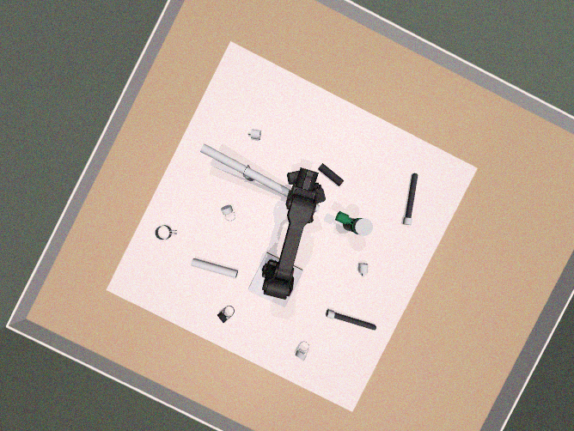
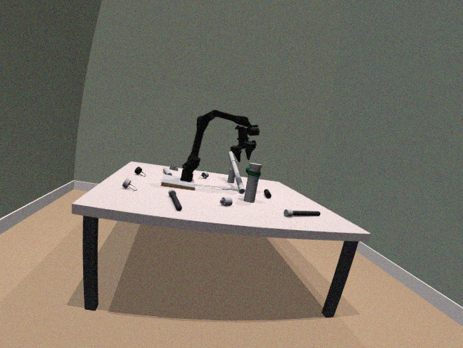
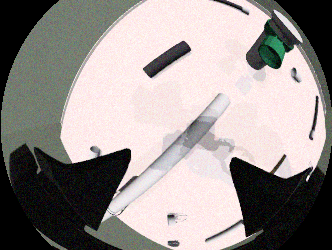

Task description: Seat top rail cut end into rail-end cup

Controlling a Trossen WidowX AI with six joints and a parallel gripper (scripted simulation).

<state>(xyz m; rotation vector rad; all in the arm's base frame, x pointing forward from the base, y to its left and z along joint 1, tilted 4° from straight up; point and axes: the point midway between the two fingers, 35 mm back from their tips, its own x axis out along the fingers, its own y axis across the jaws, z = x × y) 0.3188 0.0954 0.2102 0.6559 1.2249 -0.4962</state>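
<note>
The light grey rail (image 1: 224,159) (image 2: 236,170) (image 3: 165,156) runs through the loop cap (image 1: 247,178) on the small post (image 2: 231,175). It slopes down, and its cut end is low near the table, apart from the big post. The big post (image 2: 251,190) (image 3: 255,54) (image 1: 363,226) stands upright with a pale cap. The green rail-end cup (image 1: 343,217) (image 3: 272,54) is up near the post cap on the green band (image 2: 253,172), its mouth toward the rail side, and is empty. My gripper (image 2: 244,160) (image 3: 182,160) is open and empty above the rail, fingers down, straddling it in the wrist view without visible contact.
A short black cylinder (image 1: 331,174) (image 2: 267,193) (image 3: 167,59) lies off to one side of the rail's cut end. Black rods with pale ends (image 1: 411,199) (image 1: 352,319) lie on the big post's side. A short pale rod (image 1: 215,267) and several small fittings are scattered around the arm.
</note>
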